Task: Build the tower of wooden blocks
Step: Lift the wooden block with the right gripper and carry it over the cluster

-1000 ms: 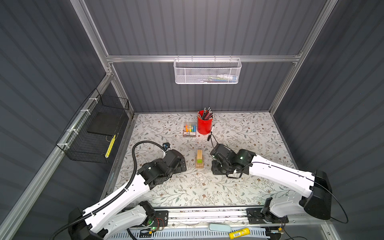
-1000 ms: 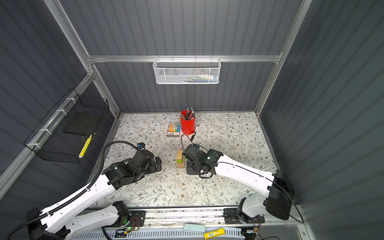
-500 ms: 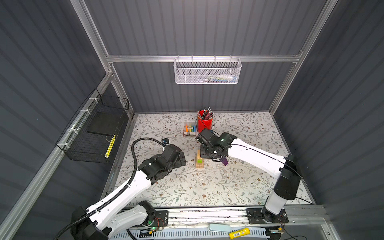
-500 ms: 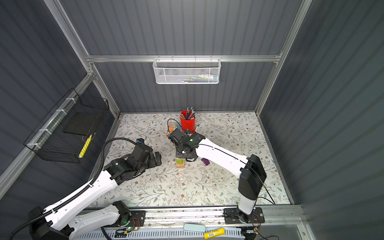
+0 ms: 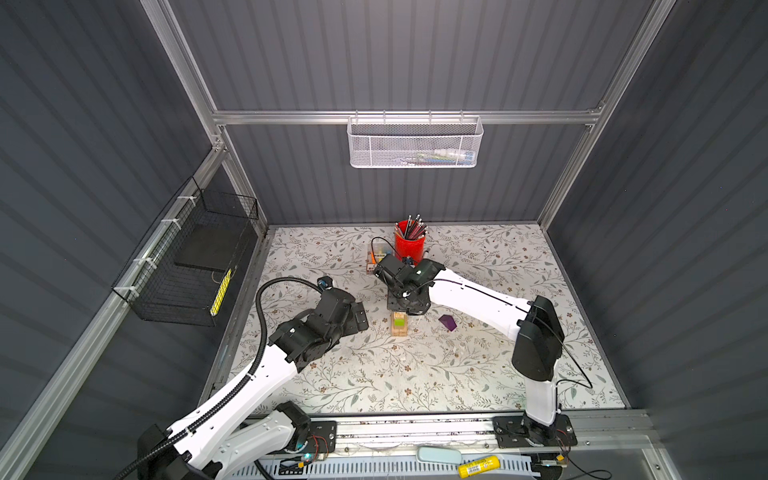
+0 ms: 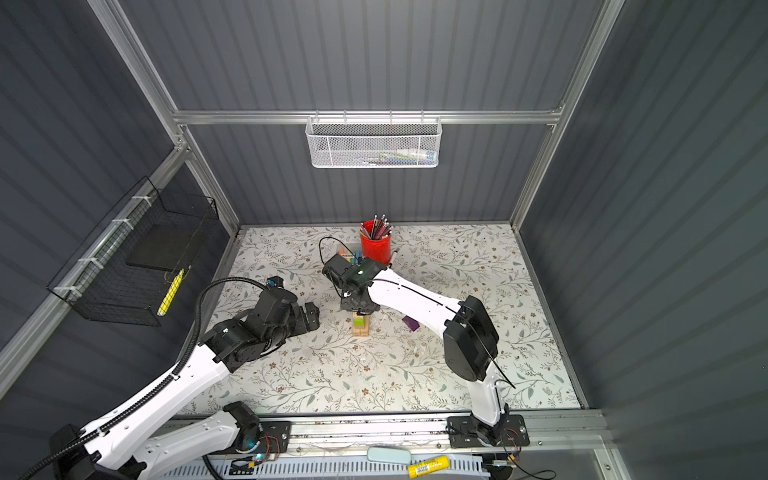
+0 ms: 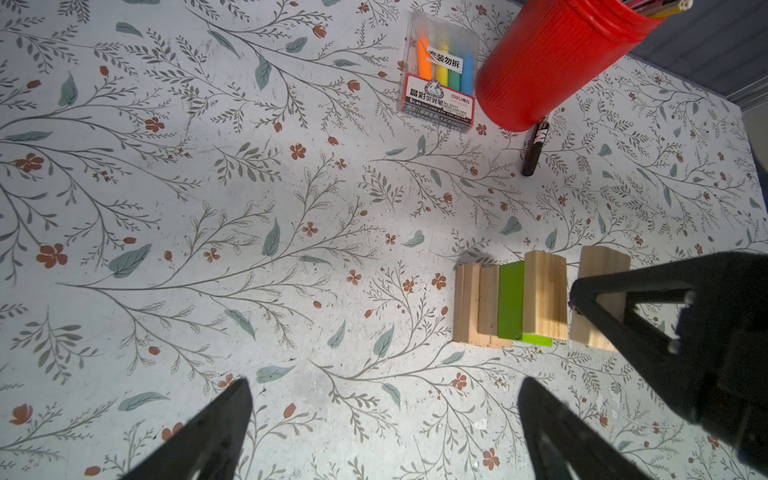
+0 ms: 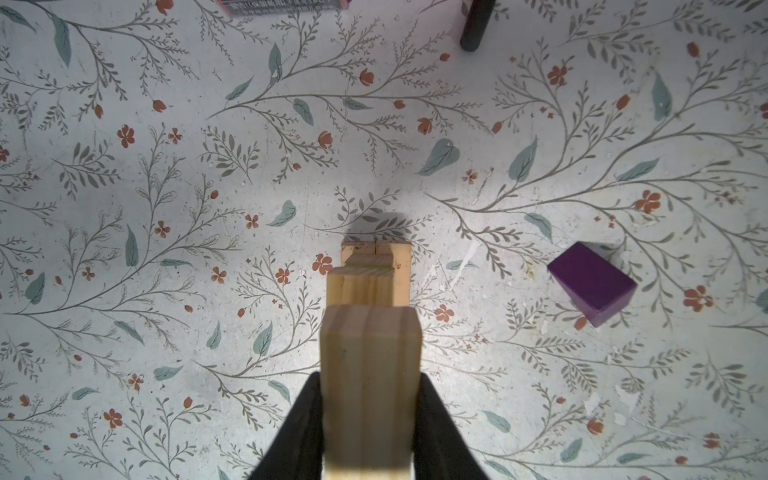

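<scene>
The tower [image 5: 399, 325] [image 6: 360, 325] stands mid-table, pale wood blocks with a lime-green brick [image 7: 511, 305] among them. My right gripper [image 5: 402, 309] [image 8: 370, 384] is directly above it, shut on a pale wood block [image 8: 370, 365] [image 7: 598, 286]. In the left wrist view a small gap shows between that block and the tower's top brick [image 7: 544, 291]. A purple block [image 5: 448, 322] [image 8: 592, 286] lies on the mat just right of the tower. My left gripper [image 5: 360, 316] [image 7: 385, 384] stands open and empty, to the tower's left.
A red pencil cup [image 5: 410, 246] and a clear box of markers [image 7: 440, 70] stand behind the tower, with a dark marker [image 7: 534, 149] lying beside the cup. A white mesh basket [image 5: 415, 143] hangs on the back wall and a black wire basket [image 5: 195, 266] on the left wall.
My right arm moved in from the tower's right, carrying the pale block, and swung over the tower top. The purple block came into view. The left arm shifted only slightly.
</scene>
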`<state>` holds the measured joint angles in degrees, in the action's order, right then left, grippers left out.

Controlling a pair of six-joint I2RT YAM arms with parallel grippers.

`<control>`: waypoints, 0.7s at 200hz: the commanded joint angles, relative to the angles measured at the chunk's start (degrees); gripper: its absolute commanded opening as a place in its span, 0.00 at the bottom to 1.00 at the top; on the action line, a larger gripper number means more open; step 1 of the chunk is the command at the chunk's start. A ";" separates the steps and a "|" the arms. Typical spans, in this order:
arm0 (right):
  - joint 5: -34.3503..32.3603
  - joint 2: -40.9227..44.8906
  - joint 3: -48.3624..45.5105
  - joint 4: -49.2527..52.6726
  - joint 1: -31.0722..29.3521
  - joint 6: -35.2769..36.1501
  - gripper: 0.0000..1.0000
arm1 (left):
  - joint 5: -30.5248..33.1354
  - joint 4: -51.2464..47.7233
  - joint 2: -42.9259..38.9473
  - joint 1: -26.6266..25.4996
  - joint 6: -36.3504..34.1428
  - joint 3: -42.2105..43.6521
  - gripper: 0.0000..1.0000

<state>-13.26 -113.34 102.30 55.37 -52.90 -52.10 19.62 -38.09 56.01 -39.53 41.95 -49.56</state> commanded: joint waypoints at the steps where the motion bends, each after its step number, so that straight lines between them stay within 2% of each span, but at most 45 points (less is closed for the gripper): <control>1: -0.16 -1.31 1.67 2.81 0.09 -0.99 0.16 | -0.21 -0.76 -1.08 0.50 -1.06 1.09 1.00; 87: 0.20 -3.85 3.34 2.97 0.17 -1.05 0.19 | 0.20 -0.98 -0.55 0.54 -0.98 1.18 1.00; 140: 0.65 -4.86 3.69 3.07 0.27 -0.74 0.27 | 0.51 -1.20 -0.55 0.59 -1.00 1.05 1.00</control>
<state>-12.86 -116.75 104.73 57.08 -52.88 -52.53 19.66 -38.11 55.57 -39.27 41.95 -49.01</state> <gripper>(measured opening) 0.315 0.997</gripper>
